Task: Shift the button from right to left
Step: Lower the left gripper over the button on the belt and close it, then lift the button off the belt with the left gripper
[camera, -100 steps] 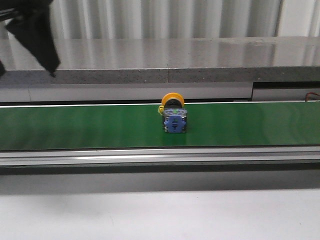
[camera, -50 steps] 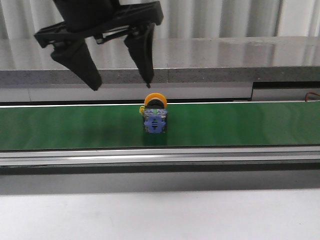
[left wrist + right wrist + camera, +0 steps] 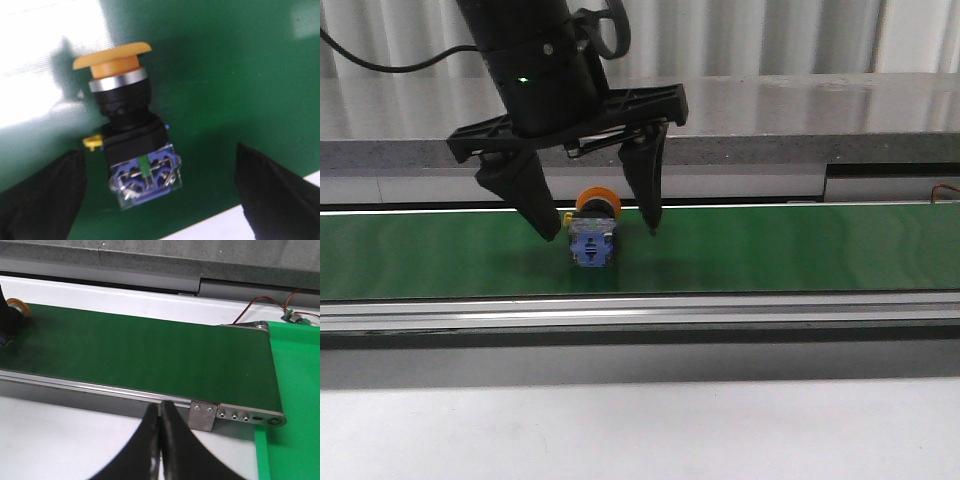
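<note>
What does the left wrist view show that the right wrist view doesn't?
Only the left wrist view shows the whole button, blue block, black body and yellow cap, lying between the open left gripper fingers. Only the right wrist view shows the belt's end roller, red wires and the shut right gripper. Both show the green conveyor belt.

The button [image 3: 591,236] — blue block body, black barrel, orange-yellow mushroom cap — lies on its side on the green belt [image 3: 800,250].
</note>
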Controlling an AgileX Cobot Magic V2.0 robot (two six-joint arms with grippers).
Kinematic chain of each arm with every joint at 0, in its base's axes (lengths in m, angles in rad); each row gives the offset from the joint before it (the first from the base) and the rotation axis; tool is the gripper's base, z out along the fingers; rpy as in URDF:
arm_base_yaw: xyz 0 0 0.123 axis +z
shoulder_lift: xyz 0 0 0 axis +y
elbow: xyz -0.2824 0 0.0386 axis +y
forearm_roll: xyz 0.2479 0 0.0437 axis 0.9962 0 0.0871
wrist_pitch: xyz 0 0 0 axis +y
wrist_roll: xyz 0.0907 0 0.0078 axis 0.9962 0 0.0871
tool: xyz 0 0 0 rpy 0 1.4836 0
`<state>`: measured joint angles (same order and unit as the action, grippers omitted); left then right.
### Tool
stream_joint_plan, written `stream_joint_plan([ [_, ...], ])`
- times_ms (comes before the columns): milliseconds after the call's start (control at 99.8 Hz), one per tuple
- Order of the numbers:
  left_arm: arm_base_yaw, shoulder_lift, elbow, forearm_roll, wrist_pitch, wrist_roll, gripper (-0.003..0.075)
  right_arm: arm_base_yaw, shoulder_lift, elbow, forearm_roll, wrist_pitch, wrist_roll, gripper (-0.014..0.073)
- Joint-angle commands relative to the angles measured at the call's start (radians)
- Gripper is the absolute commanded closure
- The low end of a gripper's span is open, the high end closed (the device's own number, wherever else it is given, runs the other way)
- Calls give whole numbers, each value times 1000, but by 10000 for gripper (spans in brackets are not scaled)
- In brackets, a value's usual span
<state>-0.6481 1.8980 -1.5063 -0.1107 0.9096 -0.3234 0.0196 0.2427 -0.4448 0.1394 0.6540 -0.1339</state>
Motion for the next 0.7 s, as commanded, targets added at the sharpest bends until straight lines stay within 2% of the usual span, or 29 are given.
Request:
stream_joint_plan([
  [0,-7,-28,-30,-11,-26,-34,148,1,8,-23,8,-75,-6,661],
  [100,-7,-12,-30,14,-28,-62,227,1,8,-23,8,-75,-6,661],
  [291,-7,-13,-30,24,-30,-78,553,1,8,-23,8,-75,-6,661],
  [361,-7,-19,-32,24,-28,-78,631,1,8,-23,8,-75,-6,661],
  [461,-7,-39,-41,24,-27,-78,670,1,8,-23,8,-75,-6,661],
  [692,17,-138,-40,111,17,-76,670,1,8,-23,8,-75,-6,661],
])
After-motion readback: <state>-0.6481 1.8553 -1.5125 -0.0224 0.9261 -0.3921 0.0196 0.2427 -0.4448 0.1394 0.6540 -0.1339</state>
